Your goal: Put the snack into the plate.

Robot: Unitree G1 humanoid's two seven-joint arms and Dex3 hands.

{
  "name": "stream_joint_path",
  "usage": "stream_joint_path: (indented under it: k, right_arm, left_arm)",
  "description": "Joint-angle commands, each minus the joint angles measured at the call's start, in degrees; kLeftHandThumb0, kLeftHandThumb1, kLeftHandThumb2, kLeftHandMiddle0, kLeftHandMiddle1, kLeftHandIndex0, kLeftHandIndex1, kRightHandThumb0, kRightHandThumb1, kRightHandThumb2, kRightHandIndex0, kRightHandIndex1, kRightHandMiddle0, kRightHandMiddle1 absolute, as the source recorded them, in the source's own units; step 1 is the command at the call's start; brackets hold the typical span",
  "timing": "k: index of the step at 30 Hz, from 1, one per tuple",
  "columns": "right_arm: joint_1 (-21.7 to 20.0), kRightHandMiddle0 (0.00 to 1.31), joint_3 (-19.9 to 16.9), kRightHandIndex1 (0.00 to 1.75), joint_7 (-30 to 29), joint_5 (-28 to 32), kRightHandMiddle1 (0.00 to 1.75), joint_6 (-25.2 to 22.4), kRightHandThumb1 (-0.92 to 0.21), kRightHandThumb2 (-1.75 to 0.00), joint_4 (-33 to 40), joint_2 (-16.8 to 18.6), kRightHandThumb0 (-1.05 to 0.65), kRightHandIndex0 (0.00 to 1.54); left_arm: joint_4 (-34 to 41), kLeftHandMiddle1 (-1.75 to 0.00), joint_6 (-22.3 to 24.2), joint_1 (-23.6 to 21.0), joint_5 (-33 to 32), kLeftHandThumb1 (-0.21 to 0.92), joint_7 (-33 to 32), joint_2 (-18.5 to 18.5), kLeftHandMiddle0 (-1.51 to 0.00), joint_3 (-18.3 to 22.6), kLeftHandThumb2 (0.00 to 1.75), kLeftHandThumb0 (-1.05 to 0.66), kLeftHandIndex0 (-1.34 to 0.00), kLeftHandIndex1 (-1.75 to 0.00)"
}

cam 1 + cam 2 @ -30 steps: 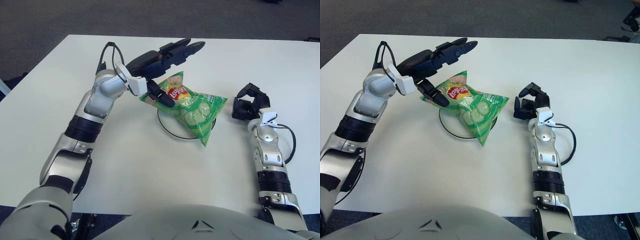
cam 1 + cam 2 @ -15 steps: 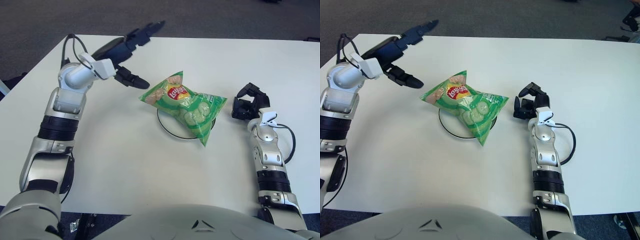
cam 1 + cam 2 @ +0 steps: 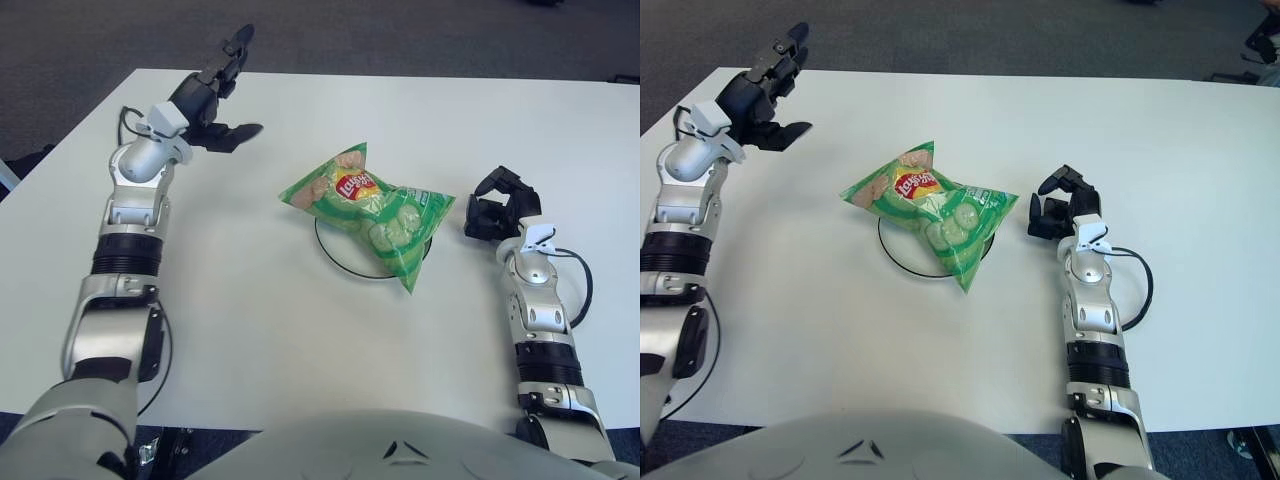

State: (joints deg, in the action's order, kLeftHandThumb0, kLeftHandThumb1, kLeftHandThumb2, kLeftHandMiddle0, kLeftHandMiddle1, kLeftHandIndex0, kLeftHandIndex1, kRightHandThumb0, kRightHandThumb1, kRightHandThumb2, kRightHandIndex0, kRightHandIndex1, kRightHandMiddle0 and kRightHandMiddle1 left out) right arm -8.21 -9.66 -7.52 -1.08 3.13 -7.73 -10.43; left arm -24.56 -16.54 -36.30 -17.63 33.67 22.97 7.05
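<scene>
table [image 3: 300, 340]: white, carries everything | plate [image 3: 340, 255]: white with dark rim, lies on the table near its middle | snack bag [image 3: 372, 208]: green, lies on the plate, overhanging its rim toward the table's left and right edges

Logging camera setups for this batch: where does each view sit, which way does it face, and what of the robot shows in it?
Left eye view: on the head, facing forward and down at the white table; both arms and the torso's top edge show.
Right eye view: same head, slightly to the right, same downward aim; same body parts show.
Shared: the snack bag lying on the plate, the open left hand raised at far left, the right hand right of the plate.
</scene>
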Motion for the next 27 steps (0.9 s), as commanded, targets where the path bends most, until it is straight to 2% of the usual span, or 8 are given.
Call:
stream_joint_path:
  k: [1, 3, 6, 9, 13, 16, 23, 27]
  right_arm:
    - [5.41, 0.72, 0.30, 1.75, 0.02, 0.37, 1.75, -0.14, -0.19, -1.47, -3.57, 2.57, -0.54, 1.32]
    - [5.42, 0.72, 0.34, 1.75, 0.08, 0.36, 1.75, -0.02, -0.19, -1.47, -3.61, 2.52, -0.54, 1.32]
    - [5.45, 0.72, 0.38, 1.75, 0.16, 0.30, 1.75, 0.10, -0.19, -1.47, -3.66, 2.45, -0.54, 1.32]
    - [5.50, 0.72, 0.49, 1.75, 0.12, 0.18, 1.75, -0.01, -0.19, -1.47, -3.46, 2.49, -0.54, 1.32]
    - [5.50, 0.72, 0.53, 1.75, 0.05, 0.11, 1.75, 0.00, -0.19, -1.47, -3.39, 2.53, -0.54, 1.32]
    - [5.51, 0.72, 0.60, 1.75, -0.05, 0.02, 1.75, 0.12, -0.19, -1.47, -3.39, 2.61, -0.54, 1.32]
    - [5.45, 0.72, 0.57, 1.75, -0.01, 0.03, 1.75, 0.63, -0.19, -1.47, -3.81, 2.58, -0.54, 1.32]
    - [5.55, 0.72, 0.67, 1.75, -0.11, -0.07, 1.75, 0.70, -0.19, -1.47, -3.73, 2.71, -0.54, 1.32]
  left_arm:
    - [0.05, -0.05, 4.23, -0.29, -6.52, 0.92, 1.48, -3.21, -0.06, 2.92, 0.71, -1.05, -0.01, -0.04]
    - [0.29, -0.10, 4.17, 0.34, -6.15, 0.92, 0.77, -3.46, -0.09, 3.24, 0.75, -1.05, 0.00, -0.11]
    - [0.42, -0.42, 3.18, 1.16, -3.70, 0.92, -1.03, -3.25, -0.12, 3.41, 0.83, -1.05, 0.00, -0.49]
    - [0.20, -1.00, 2.81, 1.65, -2.11, 0.92, -1.78, -2.77, -0.27, 3.55, 0.94, -1.05, -0.05, -1.16]
    - [-0.07, -1.52, 2.53, 1.70, -0.60, 0.92, -2.53, -2.58, -0.43, 3.71, 1.03, -1.05, -0.20, -1.60]
    - [1.61, -1.67, 3.48, 2.78, 0.15, 0.92, -5.01, -3.15, -0.55, 4.24, 1.07, -1.05, -0.32, -1.70]
    - [10.05, -1.74, 8.41, 7.37, -1.47, 0.92, -14.71, -8.28, -1.10, 6.31, 1.10, -0.98, -0.96, -1.74]
    - [12.00, -1.75, 9.92, 9.19, -4.19, 0.92, -17.89, -11.36, -1.24, 8.17, 1.06, -0.91, -1.09, -1.75]
